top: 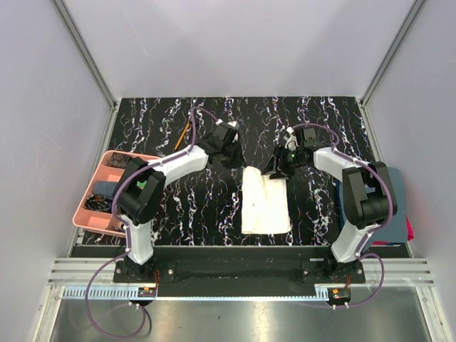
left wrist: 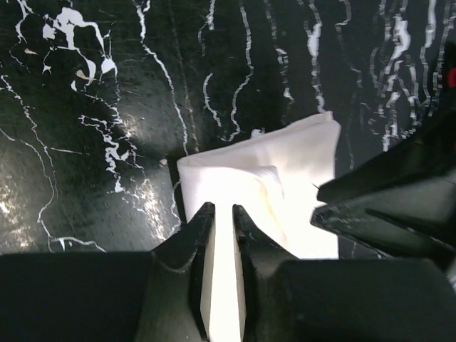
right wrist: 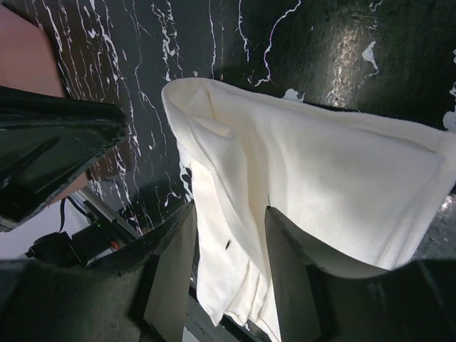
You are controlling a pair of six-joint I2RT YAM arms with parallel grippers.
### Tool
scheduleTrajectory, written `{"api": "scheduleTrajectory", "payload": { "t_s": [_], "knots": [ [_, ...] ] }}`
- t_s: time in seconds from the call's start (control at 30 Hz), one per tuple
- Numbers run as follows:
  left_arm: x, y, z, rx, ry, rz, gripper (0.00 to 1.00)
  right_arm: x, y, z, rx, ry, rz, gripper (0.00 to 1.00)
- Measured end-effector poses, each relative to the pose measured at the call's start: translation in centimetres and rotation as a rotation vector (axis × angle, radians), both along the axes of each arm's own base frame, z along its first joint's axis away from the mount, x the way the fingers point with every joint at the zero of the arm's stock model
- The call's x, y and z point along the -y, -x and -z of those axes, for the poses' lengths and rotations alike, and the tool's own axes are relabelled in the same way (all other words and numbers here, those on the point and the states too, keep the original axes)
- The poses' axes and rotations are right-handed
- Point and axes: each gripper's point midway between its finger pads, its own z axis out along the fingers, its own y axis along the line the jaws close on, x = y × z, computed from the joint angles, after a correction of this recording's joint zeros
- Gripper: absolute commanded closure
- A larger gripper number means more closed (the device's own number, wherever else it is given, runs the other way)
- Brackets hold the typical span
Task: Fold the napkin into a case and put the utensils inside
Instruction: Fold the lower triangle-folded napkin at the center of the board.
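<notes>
Looking down from the top external camera, a cream, plain soft cloth napkin (top: 265,203) lies folded into an upright rectangle on the black white-veined marble table (top: 320,121), between the two arms and nearer the front edge. The left gripper (top: 235,162) sits at its far left corner and the right gripper (top: 275,171) at its far right corner. A thin orange-handled stick (top: 184,135) lies on the table beyond the left arm, well apart from the napkin. A pink plastic compartment tray (top: 121,154) stands at the left edge. A dark blue-grey towel (top: 399,187) lies at the right edge under the right arm.

From the left wrist, the left gripper's fingers (left wrist: 203,235) are drawn almost together, with a thin strip of the cream cloth visible through the slit between them. The rest of the napkin spreads away to the upper right, and the right gripper's black fingers are close by on the right.

From the right wrist, the right gripper's fingers (right wrist: 171,274) stand wider, and the gap is filled by several layers of the napkin. The cloth lies on the marble there, its upper fold curling over like an open pocket.
</notes>
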Motion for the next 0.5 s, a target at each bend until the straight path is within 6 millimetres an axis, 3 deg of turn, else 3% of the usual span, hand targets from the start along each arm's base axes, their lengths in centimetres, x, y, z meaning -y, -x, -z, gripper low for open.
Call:
{"api": "scheduleTrajectory", "payload": {
  "t_s": [0.2, 0.33, 0.5],
  "knots": [
    [0.6, 0.4, 3.3, -0.074, -0.005, 0.015, 0.85, -1.4, 0.6, 1.8, -0.036, 0.021, -0.041, 0.47],
    [1.1, 0.6, 3.9, -0.091, 0.010, 0.020, 0.86, -2.1, 0.7, 2.5, -0.025, 0.059, -0.064, 0.48],
    [1.9, 0.7, 4.5, -0.106, 0.035, 0.027, 0.87, -1.5, -0.3, 2.8, 0.010, 0.134, -0.049, 0.52]
  ]
}}
